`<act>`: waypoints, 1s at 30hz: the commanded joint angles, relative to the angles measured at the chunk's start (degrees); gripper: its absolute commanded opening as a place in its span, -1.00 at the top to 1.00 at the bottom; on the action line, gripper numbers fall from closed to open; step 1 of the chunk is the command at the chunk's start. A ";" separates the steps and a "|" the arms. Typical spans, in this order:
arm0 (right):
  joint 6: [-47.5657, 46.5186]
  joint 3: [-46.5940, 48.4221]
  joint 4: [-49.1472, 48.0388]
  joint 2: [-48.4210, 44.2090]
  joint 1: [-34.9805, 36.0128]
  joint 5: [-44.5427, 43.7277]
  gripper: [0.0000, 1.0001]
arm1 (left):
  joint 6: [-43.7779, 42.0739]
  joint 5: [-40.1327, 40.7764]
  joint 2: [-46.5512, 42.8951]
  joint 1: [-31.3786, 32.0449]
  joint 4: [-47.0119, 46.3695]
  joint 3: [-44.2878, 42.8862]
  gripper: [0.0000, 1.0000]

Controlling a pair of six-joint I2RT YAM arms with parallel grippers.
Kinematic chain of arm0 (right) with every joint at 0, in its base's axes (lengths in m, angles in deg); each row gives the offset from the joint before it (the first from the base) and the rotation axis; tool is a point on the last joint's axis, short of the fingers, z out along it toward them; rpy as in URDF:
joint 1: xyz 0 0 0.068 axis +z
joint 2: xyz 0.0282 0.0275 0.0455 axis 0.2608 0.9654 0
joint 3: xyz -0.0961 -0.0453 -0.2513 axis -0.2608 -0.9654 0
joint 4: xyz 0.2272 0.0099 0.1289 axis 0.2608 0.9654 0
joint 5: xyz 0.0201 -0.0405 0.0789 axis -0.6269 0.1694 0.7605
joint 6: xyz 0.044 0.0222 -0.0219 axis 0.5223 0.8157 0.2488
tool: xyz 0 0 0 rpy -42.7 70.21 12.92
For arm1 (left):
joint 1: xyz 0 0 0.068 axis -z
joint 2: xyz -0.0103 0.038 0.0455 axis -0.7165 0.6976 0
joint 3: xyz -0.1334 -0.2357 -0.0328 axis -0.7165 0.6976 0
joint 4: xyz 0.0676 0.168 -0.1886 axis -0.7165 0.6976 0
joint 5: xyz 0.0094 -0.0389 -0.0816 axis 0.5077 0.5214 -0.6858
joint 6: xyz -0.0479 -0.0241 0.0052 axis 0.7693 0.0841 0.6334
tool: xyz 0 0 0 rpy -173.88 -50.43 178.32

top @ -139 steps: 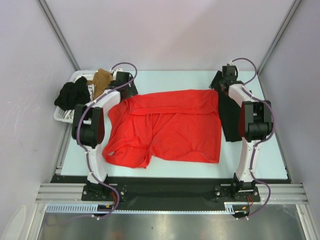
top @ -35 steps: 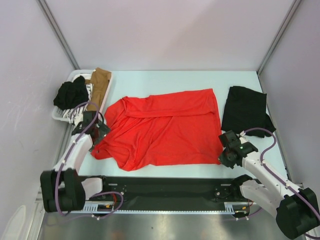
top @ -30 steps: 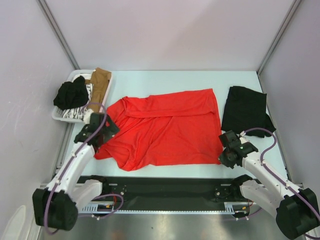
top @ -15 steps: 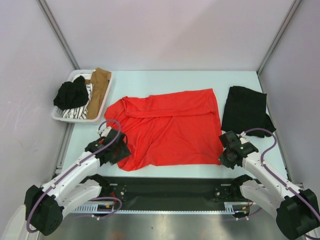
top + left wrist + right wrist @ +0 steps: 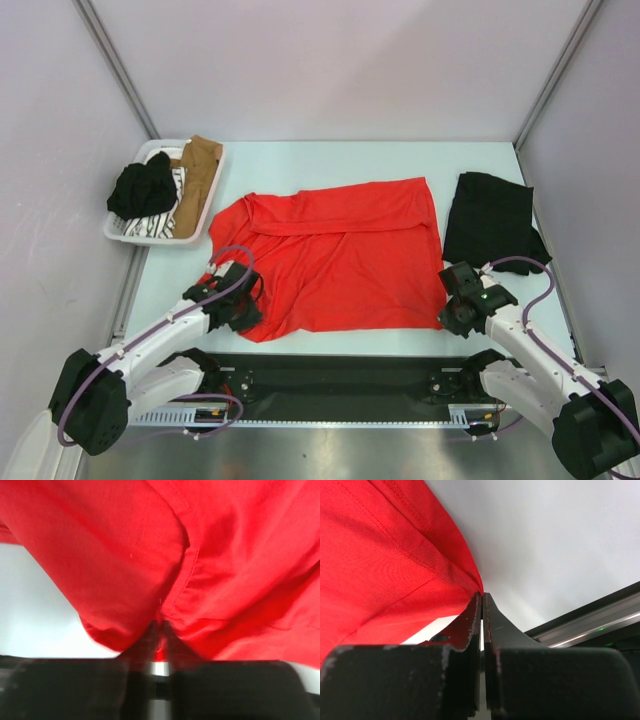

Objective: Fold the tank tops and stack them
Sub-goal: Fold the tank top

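The red tank top [image 5: 340, 255] lies flat mid-table, long axis left to right. The left gripper [image 5: 245, 303] pinches its near-left corner; the right gripper [image 5: 446, 318] is clenched on its near-right corner. The fold probably runs near edge to far.

White links [image 5: 520, 340], black joints [image 5: 92, 400], purple cables [image 5: 512, 260], black end effector fingers [image 5: 465, 625]

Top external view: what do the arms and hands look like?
The left arm and right arm have white link shells, black joint housings and a purple cable looping alongside. The left hand and right hand are black, with scuffed fingers.
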 commanded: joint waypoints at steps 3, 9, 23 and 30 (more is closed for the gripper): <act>0.50 1.52 1.35 -1.06 -0.38 -2.17 1.00 | 0.75 0.23 -2.49 0.79 1.26 -0.48 0.99; 0.68 3.10 3.55 -2.03 -0.64 -3.31 1.00 | 1.37 2.78 -6.19 1.06 8.47 -3.30 0.99; 5.68 6.00 8.82 -6.59 -0.82 -6.04 1.00 | 5.32 3.31 -15.16 0.97 16.48 -6.28 0.99; 2.27 14.52 9.36 -5.81 -3.09 -10.26 0.94 | 0.32 1.03 -10.77 -5.17 14.03 -10.50 0.99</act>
